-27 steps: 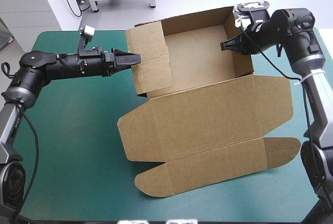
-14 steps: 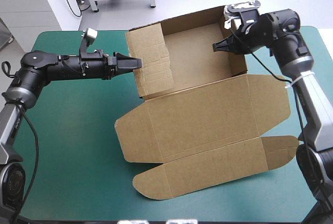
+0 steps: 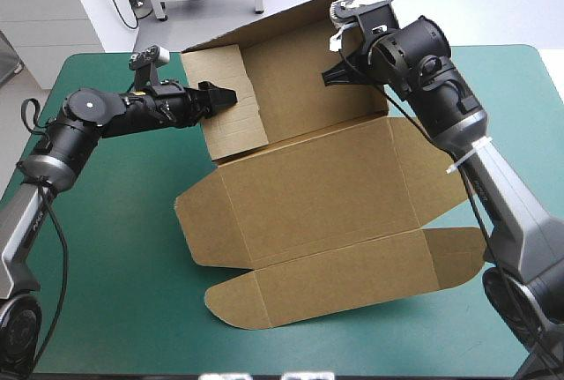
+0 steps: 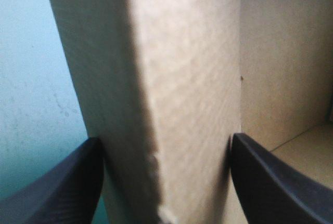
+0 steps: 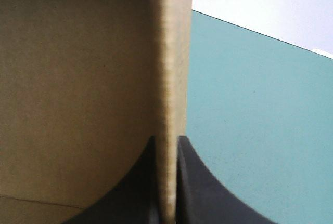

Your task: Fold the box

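The box (image 3: 326,195) is held up off the desk (image 3: 115,239) at its right side, above the teal-green cover, as an open tray with its raised part toward the far edge. Its lid (image 3: 308,182) lies open toward the near edge. The lid's front flap (image 3: 326,279), rounded at both ends, is spread on the cover nearest the robot. Three walls stand around the tray floor, which is bare brown board. The far wall (image 3: 282,27) is tallest in the high view.

The left gripper (image 3: 225,98) reaches in from the desk's left side and meets the box's left wall (image 3: 233,124) at its upper part. In the left wrist view its black fingers (image 4: 67,182) stand wide apart with that wall's thick, doubled edge filling the gap between them. Each finger lies right against the board, but whether they press it I cannot tell. On one side of the wall is teal-green cover, on the other the inside of the tray.

The right gripper (image 3: 335,74) comes in over the box's right side. In the right wrist view its fingers (image 5: 195,182) are nearly closed, pinching the thin edge of the right wall (image 5: 78,89) between them. The wall stands upright ahead of the gripper, with brown board on one side and bare cover on the other
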`<state>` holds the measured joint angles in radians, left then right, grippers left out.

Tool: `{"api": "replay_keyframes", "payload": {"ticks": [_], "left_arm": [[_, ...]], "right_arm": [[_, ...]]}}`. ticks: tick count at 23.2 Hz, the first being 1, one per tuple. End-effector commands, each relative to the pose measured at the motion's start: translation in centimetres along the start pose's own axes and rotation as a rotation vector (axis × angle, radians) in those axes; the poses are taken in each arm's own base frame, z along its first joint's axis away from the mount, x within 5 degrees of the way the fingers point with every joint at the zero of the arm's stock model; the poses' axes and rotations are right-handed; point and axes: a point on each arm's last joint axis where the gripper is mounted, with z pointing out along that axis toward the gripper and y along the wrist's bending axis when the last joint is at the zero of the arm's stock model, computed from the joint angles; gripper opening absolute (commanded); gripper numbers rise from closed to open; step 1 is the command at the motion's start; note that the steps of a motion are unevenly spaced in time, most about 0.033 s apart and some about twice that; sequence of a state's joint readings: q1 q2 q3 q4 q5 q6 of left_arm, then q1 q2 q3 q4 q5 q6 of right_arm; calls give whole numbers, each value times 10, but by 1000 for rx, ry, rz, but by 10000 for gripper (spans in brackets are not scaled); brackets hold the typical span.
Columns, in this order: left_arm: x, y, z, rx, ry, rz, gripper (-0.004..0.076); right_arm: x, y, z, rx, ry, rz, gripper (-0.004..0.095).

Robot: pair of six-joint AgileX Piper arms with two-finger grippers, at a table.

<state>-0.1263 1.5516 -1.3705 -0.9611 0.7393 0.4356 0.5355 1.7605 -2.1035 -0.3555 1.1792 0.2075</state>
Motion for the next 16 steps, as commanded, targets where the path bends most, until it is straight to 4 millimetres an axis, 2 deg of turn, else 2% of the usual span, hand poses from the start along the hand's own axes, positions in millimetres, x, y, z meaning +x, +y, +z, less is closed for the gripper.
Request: {"api": "replay_keyframes", "payload": {"ticks": [1,3,4,5,7,8,13,16], "left_arm": [[-13,-20,-17,42,-105,11,490],[-13,-20,-17,42,-105,14,463],[-13,-21,-17,42,-105,25,409],[-13,-22,-17,44,-104,34,335],[-12,-24,-15,47,-106,43,66],[-12,-25,-15,46,-108,51,0],[-9,-38,-14,29,-117,115,-8],[-11,-54,-12,-118,-75,205,-8]], "right_arm": [[-13,-9,-40,-13,-137,25,-9],[-12,-8,-41,-12,-136,22,-9],[-12,-8,-41,-12,-135,23,-10],[-12,-8,-41,-12,-135,29,-10],[-12,-8,-41,-12,-136,32,-10],[-12,-8,-41,-12,-136,34,-9],[-6,-10,-39,12,-61,66,-10],[-2,-13,-30,21,-14,98,-11]]}}
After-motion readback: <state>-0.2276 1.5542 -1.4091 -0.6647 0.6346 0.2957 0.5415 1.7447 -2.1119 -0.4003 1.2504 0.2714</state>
